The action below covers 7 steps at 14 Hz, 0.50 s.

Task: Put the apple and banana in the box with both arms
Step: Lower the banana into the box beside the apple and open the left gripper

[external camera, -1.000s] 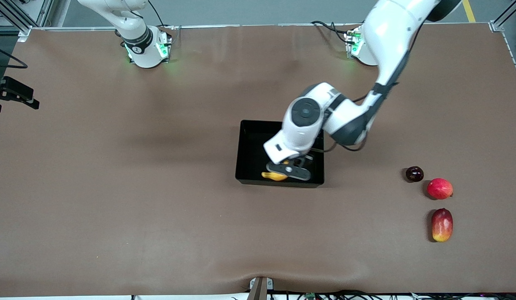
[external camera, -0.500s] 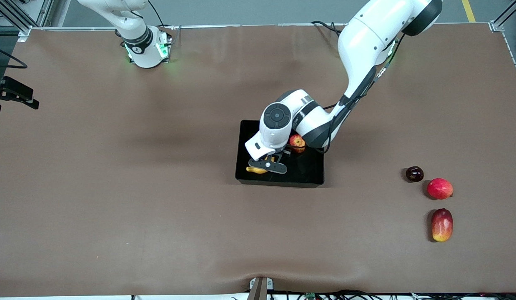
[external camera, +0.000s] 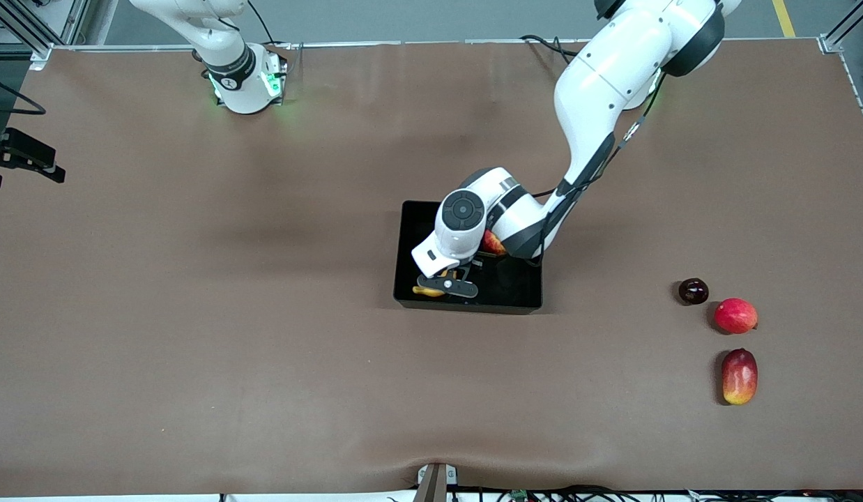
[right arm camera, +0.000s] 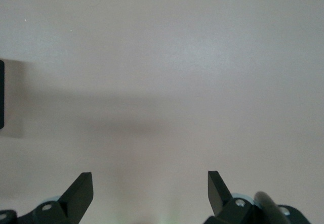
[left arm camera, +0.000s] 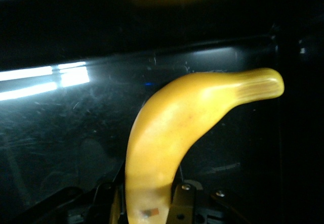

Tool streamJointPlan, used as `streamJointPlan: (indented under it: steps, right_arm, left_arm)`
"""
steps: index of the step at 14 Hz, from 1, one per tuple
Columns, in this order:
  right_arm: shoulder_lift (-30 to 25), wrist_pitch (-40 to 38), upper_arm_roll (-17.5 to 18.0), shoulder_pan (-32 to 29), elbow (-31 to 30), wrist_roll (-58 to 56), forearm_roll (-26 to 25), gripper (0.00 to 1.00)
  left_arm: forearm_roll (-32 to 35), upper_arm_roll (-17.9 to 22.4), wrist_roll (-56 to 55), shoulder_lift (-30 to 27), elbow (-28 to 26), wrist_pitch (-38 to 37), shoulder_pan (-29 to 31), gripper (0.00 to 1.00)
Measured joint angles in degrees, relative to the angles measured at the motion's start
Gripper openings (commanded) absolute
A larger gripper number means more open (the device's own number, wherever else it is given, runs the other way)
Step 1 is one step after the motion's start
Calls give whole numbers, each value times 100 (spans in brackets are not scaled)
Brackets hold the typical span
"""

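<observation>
Banana [left arm camera: 167,133] hung low inside box [external camera: 522,301], clamped in left gripper [external camera: 447,285]; apple [external camera: 493,242] already sat in box. Only release remained. Right gripper [right arm camera: 150,191] waited, fingers wide, over bare table.

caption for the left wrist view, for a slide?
Left gripper shut on the banana, held low inside the glossy black box, just before release.

front: high, faces arms | left wrist: close (in box [external camera: 522,296]) | right wrist: table [right arm camera: 162,57]
</observation>
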Motion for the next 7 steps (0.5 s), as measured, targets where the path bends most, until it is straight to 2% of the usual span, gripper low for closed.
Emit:
streamJointPlan:
  steps: [1, 2, 3, 4, 7]
  right_arm:
    - [0, 0, 0, 0, 0, 1, 0, 100]
    - [0, 0, -1, 0, 0, 1, 0, 100]
    - [0, 0, -1, 0, 0, 2, 0, 100]
    - [0, 0, -1, 0, 0, 2, 0, 100]
    - [0, 0, -2, 0, 0, 3, 0, 100]
  left_arm:
    - [0, 9, -8, 10, 19, -1, -16, 25]
    - [0, 9, -20, 10, 27, -1, -19, 36]
    - [0, 12, -47, 10, 31, 1, -19, 63]
    - [0, 30, -86, 11, 47, 6, -18, 100]
    - [0, 237, -75, -40, 193, 46, -4, 100]
